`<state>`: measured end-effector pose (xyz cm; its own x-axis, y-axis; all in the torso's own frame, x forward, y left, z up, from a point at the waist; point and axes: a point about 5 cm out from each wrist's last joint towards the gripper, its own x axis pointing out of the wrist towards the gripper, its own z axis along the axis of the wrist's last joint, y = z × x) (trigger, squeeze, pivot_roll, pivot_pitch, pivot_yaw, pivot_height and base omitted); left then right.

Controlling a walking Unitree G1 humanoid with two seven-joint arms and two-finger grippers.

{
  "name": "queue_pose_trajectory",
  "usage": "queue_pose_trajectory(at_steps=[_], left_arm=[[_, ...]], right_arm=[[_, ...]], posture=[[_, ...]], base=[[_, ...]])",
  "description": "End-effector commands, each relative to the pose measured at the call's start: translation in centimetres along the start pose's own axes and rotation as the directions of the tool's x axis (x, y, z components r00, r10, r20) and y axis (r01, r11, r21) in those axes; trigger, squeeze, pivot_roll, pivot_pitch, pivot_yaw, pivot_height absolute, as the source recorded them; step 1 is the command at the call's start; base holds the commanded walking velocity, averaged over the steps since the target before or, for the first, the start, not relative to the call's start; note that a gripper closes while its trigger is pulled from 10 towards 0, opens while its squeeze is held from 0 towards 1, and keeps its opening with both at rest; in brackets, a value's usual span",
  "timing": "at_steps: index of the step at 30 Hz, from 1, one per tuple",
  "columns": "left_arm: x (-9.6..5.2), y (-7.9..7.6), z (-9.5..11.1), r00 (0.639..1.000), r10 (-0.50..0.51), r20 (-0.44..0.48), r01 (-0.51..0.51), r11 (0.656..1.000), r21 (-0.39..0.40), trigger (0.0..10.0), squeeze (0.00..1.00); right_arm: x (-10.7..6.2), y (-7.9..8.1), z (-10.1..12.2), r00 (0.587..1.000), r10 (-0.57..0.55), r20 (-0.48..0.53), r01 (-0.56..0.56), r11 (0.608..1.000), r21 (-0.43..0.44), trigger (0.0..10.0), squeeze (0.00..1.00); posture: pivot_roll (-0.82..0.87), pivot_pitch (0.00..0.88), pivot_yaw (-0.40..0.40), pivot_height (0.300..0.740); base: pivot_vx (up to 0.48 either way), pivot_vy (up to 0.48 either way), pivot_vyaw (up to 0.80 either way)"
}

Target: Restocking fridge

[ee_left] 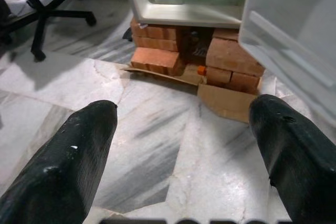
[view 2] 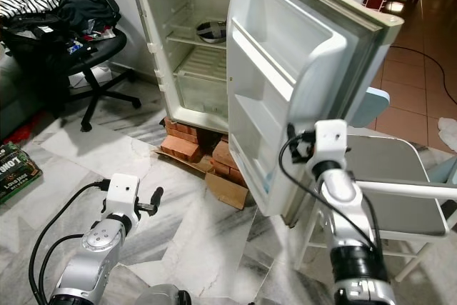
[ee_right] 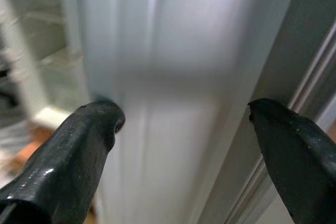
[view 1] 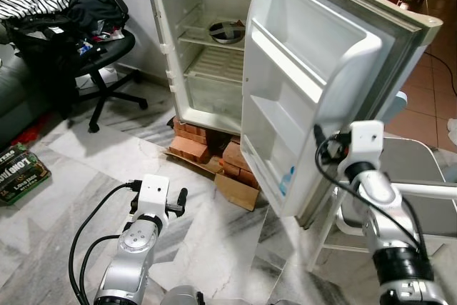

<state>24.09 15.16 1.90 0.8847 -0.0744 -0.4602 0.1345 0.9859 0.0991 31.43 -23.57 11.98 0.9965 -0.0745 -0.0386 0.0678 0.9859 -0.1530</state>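
The white fridge [view 1: 214,76] stands open on bricks, its wire shelves bare except for a metal bowl [view 1: 226,31] on the upper one. Its door [view 1: 307,83] swings out toward me, and the door racks hold nothing but a small bluish bottle at the bottom. At the door's free edge my right gripper [ee_right: 184,114] is open, both fingers in front of the door's inner side. My left gripper [ee_left: 184,119] hangs low over the marble floor in front of the fridge, open with nothing between its fingers.
Red bricks [view 1: 207,144] and a cardboard sheet [view 1: 235,191] lie under the fridge. At the left stand a black office chair [view 1: 100,55] piled with clothes and a box [view 1: 18,169] on the floor. A grey folding chair [view 1: 421,169] stands behind the door on the right.
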Motion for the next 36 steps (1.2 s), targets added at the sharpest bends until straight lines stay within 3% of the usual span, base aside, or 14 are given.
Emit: queue_pose_trajectory(at_steps=[1, 8, 16, 21, 24, 26, 29, 33, 34, 35, 36], left_arm=[[-0.3, 0.4, -0.1, 1.0, 0.006, -0.012, -0.006, 1.0, 0.018, 10.0, 0.0], [-0.5, 0.6, -0.3, 1.0, 0.004, -0.026, -0.003, 1.0, 0.029, 10.0, 0.0], [-0.6, 0.8, -0.5, 0.999, -0.003, -0.044, 0.005, 0.999, 0.042, 10.0, 0.0], [-0.6, 0.7, -0.6, 0.999, -0.009, -0.051, 0.011, 0.999, 0.05, 10.0, 0.0], [-0.5, 0.7, -0.6, 0.998, -0.012, -0.056, 0.015, 0.998, 0.055, 10.0, 0.0], [-0.5, 0.7, -0.6, 0.998, -0.014, -0.057, 0.017, 0.998, 0.057, 10.0, 0.0], [-0.5, 0.7, -0.6, 0.998, -0.016, -0.059, 0.019, 0.998, 0.057, 10.0, 0.0], [-0.4, 0.7, -0.5, 0.998, -0.016, -0.057, 0.019, 0.998, 0.056, 10.0, 0.0], [-0.4, 0.7, -0.5, 0.998, -0.014, -0.055, 0.017, 0.998, 0.055, 10.0, 0.0], [-0.4, 0.7, -0.5, 0.998, -0.014, -0.055, 0.017, 0.998, 0.055, 10.0, 0.0], [-0.4, 0.7, -0.5, 0.998, -0.013, -0.054, 0.016, 0.998, 0.055, 10.0, 0.0]], right_arm=[[0.2, -0.6, 1.0, 0.999, -0.015, 0.029, 0.015, 1.0, 0.005, 10.0, 0.0], [-0.3, -2.5, 0.6, 0.999, -0.019, -0.033, 0.018, 1.0, -0.023, 10.0, 0.0], [-1.9, -3.4, -1.8, 0.954, 0.162, -0.253, -0.168, 0.986, -0.002, 10.0, 0.0], [-2.0, -5.2, -1.7, 0.953, 0.096, -0.287, -0.124, 0.989, -0.079, 10.0, 0.0], [-1.6, -6.4, -0.6, 0.961, 0.036, -0.274, -0.072, 0.99, -0.124, 10.0, 0.0], [-1.3, -6.9, 0.2, 0.971, -0.007, -0.239, -0.025, 0.991, -0.128, 10.0, 0.0], [-0.3, -6.3, 2.5, 0.998, -0.021, -0.067, 0.02, 1.0, -0.014, 10.0, 0.0], [0.7, -4.3, 5.5, 0.992, 0.057, 0.117, -0.071, 0.989, 0.126, 10.0, 0.0], [0.6, -2.0, 7.7, 0.95, 0.188, 0.248, -0.258, 0.921, 0.292, 10.0, 0.0], [0.6, -2.0, 7.7, 0.95, 0.188, 0.248, -0.258, 0.921, 0.292, 10.0, 0.0], [0.2, -0.8, 8.6, 0.91, 0.276, 0.309, -0.376, 0.862, 0.339, 10.0, 0.0]], posture=[[0.06, 0.0, 0.034, 0.74], [0.05, 0.0, 0.042, 0.74], [0.03, 0.0, 0.057, 0.74], [0.03, 0.0, 0.06, 0.74], [0.03, 0.0, 0.061, 0.74], [0.03, 0.0, 0.062, 0.74], [0.03, 0.0, 0.062, 0.74], [0.04, 0.0, 0.06, 0.74], [0.04, 0.0, 0.057, 0.74], [0.04, 0.0, 0.057, 0.74], [0.04, 0.0, 0.057, 0.74]], base=[[0.0, 0.0, 0.0], [0.0, 0.0, 0.0], [0.0, 0.0, 0.0], [0.0, 0.0, 0.0], [0.0, 0.0, 0.0], [0.0, 0.0, 0.0], [0.0, 0.0, 0.0], [0.0, 0.0, 0.0], [0.0, 0.0, 0.0], [0.0, 0.0, 0.0], [0.0, 0.0, 0.0]])
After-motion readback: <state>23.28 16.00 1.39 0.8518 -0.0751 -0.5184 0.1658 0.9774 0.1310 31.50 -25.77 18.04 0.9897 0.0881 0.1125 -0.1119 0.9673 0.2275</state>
